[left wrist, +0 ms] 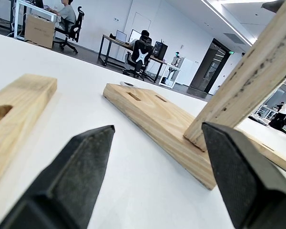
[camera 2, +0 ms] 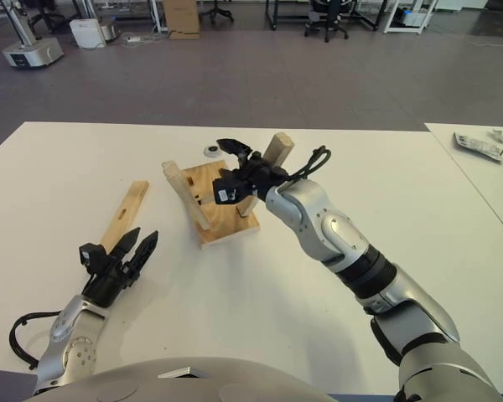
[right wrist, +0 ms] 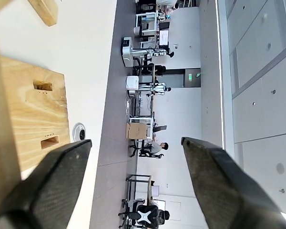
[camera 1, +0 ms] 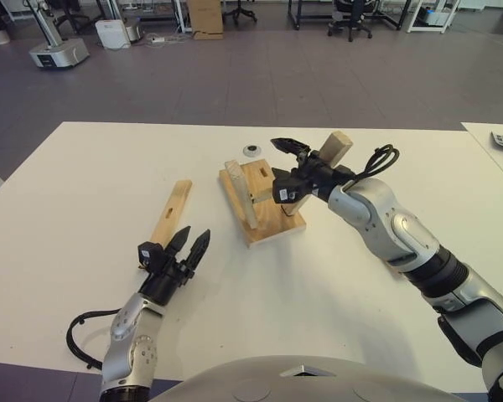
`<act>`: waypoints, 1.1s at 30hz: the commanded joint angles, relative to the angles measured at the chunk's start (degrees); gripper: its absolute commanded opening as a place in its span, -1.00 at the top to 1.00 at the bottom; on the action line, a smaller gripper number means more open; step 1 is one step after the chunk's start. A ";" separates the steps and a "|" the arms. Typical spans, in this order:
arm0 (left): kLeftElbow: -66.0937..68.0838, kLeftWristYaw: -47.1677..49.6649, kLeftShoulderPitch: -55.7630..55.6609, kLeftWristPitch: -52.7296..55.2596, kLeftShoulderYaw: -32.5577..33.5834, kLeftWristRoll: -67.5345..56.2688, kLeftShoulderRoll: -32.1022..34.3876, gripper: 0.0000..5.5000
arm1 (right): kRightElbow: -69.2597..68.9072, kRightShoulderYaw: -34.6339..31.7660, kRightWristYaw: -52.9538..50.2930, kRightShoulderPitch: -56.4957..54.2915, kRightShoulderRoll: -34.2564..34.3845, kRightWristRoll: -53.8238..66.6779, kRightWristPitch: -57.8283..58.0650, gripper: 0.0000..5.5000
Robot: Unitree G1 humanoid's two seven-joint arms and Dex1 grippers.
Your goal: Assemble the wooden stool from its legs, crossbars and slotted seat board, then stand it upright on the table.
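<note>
**Step in hand: leg fitting.**

1. The seat board lies flat near the middle of the tabletop, slots facing up.
2. The left leg rises tilted from the board's left edge.
3. The right leg leans up from the board's right side. Whether either leg is fully seated cannot be told.
4. A loose leg lies flat on the tabletop, well to the left of the board.
5. A small disc sits just beyond the board.

**Tool state**

- Right tool: fingers apart and holding nothing. It hangs over the board, just beside the right leg.
- Left tool: fingers apart and empty. It sits low over the tabletop, near the loose leg's near end and pointing toward the board.

**Progress:** early, by the look of it. Two legs are not fitted and the stool is not upright.

**Next move (judgement)**

- The left tool is best placed to close across the loose leg's narrow faces and lift it.
- Line up the leg's end squarely with a free slot before pressing it in.
- The right tool should steady the board or the right leg, since the tilted legs may topple under side load.
</note>
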 commanded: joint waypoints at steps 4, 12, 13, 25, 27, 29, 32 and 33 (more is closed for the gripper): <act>8.42 -3.48 -3.37 -3.86 2.07 0.31 -0.17 -0.23 | 5.48 -10.76 -1.57 -4.19 8.51 7.32 3.66 -0.29; 12.02 -0.73 -2.72 -10.07 -2.28 5.52 -6.77 -0.23 | -4.54 -18.96 -13.18 7.15 12.51 8.13 2.22 -0.29; 11.73 -0.86 -1.89 -10.57 -2.50 5.61 -7.00 -0.23 | -4.24 -16.74 -13.26 10.72 11.19 6.15 0.54 -0.29; 15.77 -3.00 -3.52 -13.49 0.53 3.42 -5.72 -0.23 | -3.75 -18.14 -5.55 2.28 14.68 10.72 2.64 -0.29; 9.26 2.21 -5.76 -9.63 1.83 2.18 -5.34 -0.23 | -3.16 -23.54 -3.34 -3.75 16.14 17.27 6.86 -0.29; -3.90 13.35 -10.04 0.28 3.48 -1.50 -3.82 -0.23 | -0.53 -31.12 -2.44 -9.73 17.22 25.65 11.61 -0.29; -23.02 28.25 -18.47 14.70 1.99 -7.35 -2.26 -0.23 | 8.20 -38.18 -2.81 -12.88 14.41 31.40 13.51 -0.29; -28.59 32.41 -23.04 18.55 1.22 -9.28 -1.16 -0.23 | 11.39 -40.19 -2.80 -12.54 13.62 33.14 13.77 -0.29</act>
